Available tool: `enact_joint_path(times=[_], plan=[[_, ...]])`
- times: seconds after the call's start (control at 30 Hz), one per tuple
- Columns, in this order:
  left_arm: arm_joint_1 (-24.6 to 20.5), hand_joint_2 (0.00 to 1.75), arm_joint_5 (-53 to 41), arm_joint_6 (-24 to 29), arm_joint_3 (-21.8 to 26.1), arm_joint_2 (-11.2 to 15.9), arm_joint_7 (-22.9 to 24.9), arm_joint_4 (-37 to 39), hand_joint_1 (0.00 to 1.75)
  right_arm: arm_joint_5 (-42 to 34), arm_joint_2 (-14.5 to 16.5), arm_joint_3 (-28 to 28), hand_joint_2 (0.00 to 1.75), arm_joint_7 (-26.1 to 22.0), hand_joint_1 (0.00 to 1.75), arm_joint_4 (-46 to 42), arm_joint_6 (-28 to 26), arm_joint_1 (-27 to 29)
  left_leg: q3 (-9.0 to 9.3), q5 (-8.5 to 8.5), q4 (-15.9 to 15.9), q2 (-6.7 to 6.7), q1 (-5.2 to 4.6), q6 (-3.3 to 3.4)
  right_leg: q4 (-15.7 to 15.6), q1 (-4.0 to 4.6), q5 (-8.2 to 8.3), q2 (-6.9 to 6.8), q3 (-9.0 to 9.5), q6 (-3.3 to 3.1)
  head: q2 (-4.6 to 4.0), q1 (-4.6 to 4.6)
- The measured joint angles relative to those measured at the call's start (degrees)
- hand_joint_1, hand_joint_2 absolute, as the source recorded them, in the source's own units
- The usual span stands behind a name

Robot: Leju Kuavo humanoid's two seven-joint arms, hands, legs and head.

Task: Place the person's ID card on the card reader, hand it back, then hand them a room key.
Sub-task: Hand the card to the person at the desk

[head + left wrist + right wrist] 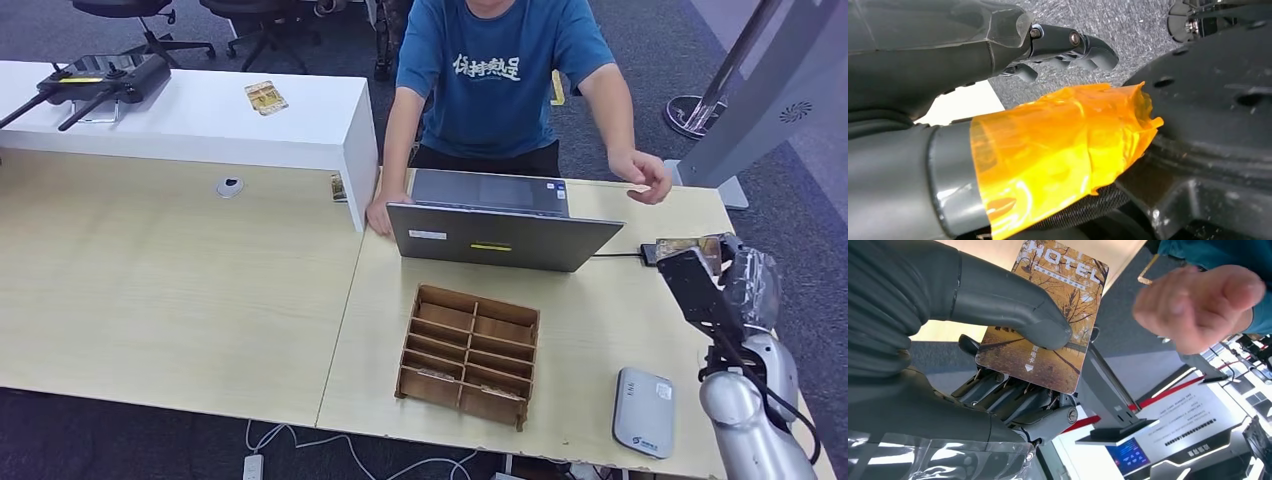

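One room key [1043, 320], printed HOTEL over an autumn scene, sits clamped in my right hand [1013, 365]: thumb pressed on its face, fingers [998, 395] underneath. In the head view that hand [715, 275] is raised over the table's [200, 270] far right edge, near the person's hand [645, 175], which is apart from the card. The card reader [643, 411] lies at the near right edge, beside the wooden organizer [470, 350]. My left hand [1063, 47] hangs low, fingers open, apparently holding nothing, though the view is too close to confirm.
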Motion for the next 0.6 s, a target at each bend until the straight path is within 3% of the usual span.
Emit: enact_joint_path(times=[0.6], plan=[[-1.20, 0.00, -4.51, -0.69, -0.89, 2.01, 0.37, 0.00, 0.00, 8.78, 1.60, 3.10, 1.75, 1.62, 1.61, 14.05, -7.38, -15.74, -0.03, 0.04, 0.00, -0.03, 0.00, 0.03, 0.02, 0.00, 0.01, -0.02, 0.00, 0.00, 0.00, 0.00]])
